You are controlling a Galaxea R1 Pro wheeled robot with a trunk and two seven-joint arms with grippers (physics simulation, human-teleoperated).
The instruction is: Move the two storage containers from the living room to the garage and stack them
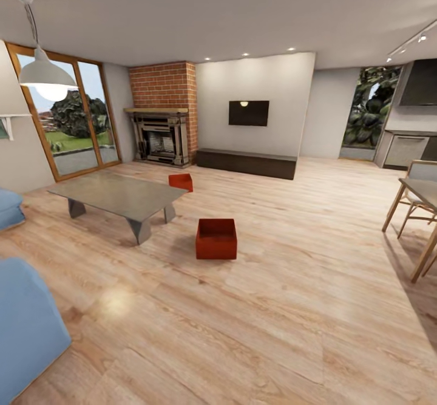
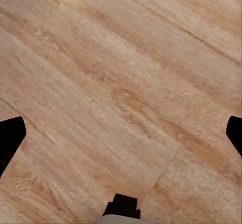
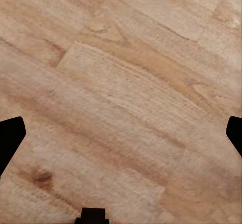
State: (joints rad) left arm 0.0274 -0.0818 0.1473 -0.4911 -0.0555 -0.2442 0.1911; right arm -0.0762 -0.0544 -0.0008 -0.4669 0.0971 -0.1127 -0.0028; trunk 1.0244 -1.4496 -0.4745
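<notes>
While rolling over bare plank flooring, both claws splayed wide, left claw and right claw alike, gripping nothing, aimed down at wood. Ahead on the planks, nearer container, upright and open-topped, just off the grey low table's near corner. Beyond, second container by that table's far corner, also on the planks. Farther still, brick fireplace. Likely an approach: nothing lifted yet, garage trip not begun.
</notes>
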